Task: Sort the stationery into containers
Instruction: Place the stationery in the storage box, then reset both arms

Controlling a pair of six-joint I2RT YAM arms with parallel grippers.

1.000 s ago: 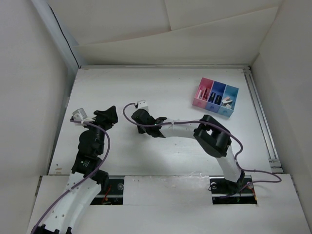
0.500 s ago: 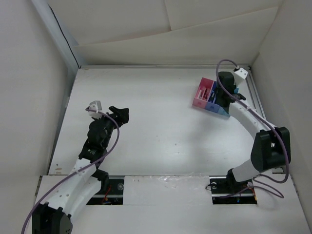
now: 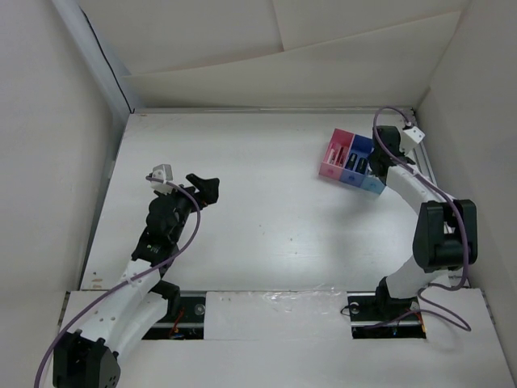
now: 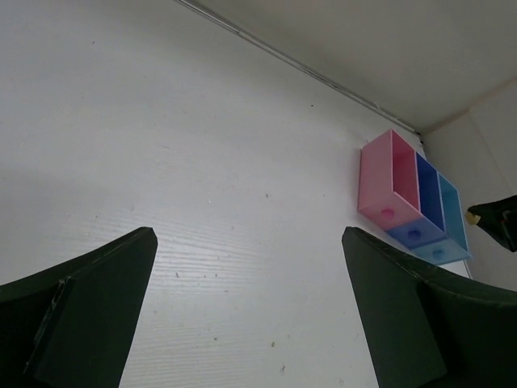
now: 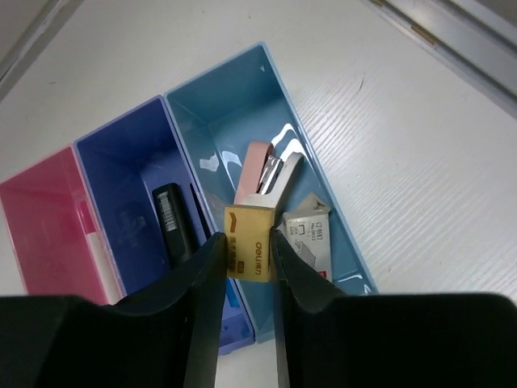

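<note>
The containers are three joined bins at the table's far right: pink, dark blue and light blue. My right gripper hangs over the light blue bin, shut on a small yellow eraser. That bin holds a pink and silver piece and a white packet. A black marker lies in the dark blue bin. On the left side of the table my left gripper stands wide open and empty, seen from above as left gripper.
A metal rail runs along the table's right edge, close beside the containers. White walls enclose the back and both sides. The right arm stretches up the right side.
My right arm has swung from the table's middle over to the containers, carrying the eraser. The left gripper has opened wide and shifted slightly right.
</note>
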